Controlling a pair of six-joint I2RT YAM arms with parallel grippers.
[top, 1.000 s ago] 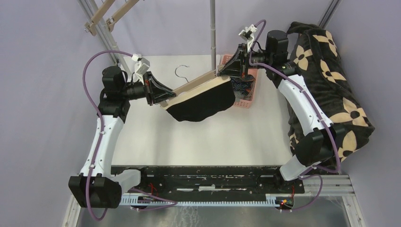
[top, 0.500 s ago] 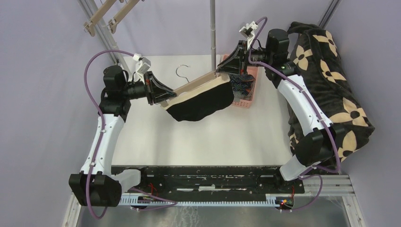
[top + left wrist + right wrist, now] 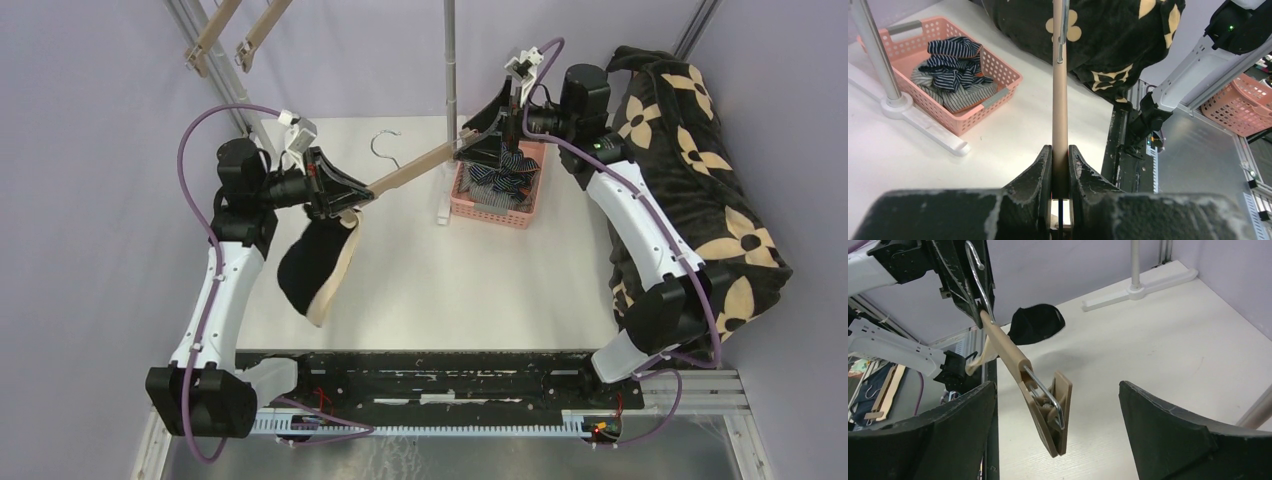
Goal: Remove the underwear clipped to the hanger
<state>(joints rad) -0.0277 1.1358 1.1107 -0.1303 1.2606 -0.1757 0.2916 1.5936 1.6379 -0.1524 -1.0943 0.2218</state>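
A wooden clip hanger [image 3: 420,168] slants across the middle of the table. My left gripper [image 3: 352,198] is shut on its left end; in the left wrist view the jaws [image 3: 1060,148] squeeze the bar [image 3: 1060,100]. Black underwear [image 3: 308,262] with a beige band dangles from that end, and shows as a dark lump [image 3: 1038,323] in the right wrist view. My right gripper [image 3: 472,150] stands wide open around the hanger's right clip [image 3: 1054,415], which holds no cloth. Navy striped and grey underwear [image 3: 500,172] lies in the pink basket [image 3: 470,208].
A metal stand pole [image 3: 450,60] rises behind the hanger, with its white base [image 3: 441,212] beside the basket. A black flower-print blanket [image 3: 700,180] is heaped along the right side. Spare wooden hangers [image 3: 225,30] hang at the top left.
My right gripper opened and let go of the right clip. The black underwear came free on that side and swung down to hang at the left end, uncovering the basket.
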